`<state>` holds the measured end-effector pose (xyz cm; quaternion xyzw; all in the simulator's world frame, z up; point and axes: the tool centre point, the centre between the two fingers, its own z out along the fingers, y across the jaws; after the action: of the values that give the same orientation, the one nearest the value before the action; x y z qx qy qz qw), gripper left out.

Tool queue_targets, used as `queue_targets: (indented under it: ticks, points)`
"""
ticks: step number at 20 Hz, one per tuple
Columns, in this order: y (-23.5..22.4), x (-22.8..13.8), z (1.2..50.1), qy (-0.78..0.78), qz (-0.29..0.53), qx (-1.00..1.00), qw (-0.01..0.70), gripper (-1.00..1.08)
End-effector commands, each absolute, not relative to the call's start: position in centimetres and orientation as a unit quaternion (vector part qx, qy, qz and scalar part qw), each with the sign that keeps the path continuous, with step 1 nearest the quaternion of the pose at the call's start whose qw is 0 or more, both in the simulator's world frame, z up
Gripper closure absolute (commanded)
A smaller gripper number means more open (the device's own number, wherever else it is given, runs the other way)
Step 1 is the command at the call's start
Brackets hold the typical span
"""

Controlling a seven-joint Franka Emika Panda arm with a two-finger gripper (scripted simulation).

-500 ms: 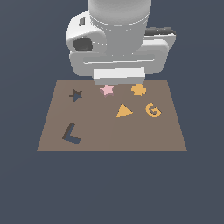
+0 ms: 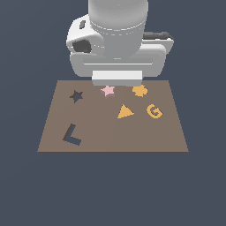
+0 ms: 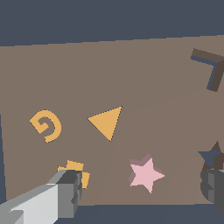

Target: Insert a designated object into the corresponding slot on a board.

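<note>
Hovering my tool (image 3: 140, 192), wide open and empty, astride the pink star (image 3: 145, 173); grasp and star slot (image 2: 77, 96) remain.

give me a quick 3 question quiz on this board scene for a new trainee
1. True or false: the pale-pink five-pointed star piece already sits in the dark navy star-shaped cutout.
2. Multiple choice: in the exterior view, which piece lies nearest the orange letter G? A) the dark L-shaped cutout B) the orange triangle C) the navy star cutout
3. Fill in: in the wrist view, the open gripper has its fingers on either side of the ____.

Key: 1 false, it lies on the flat brown rectangular board apart from the cutout. 2 B. 3 pink star.
</note>
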<state>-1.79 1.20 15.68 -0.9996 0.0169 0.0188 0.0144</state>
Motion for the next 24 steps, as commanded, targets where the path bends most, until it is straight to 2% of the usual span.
queue_targets:
  ticks: [1,24]
  points:
    - [0.9,-2.1,15.1,0.033,0.018,-0.999,0.014,-0.92]
    - [-1.6,-7.4,6.1,0.299,0.001,-0.954,0.001,-0.92]
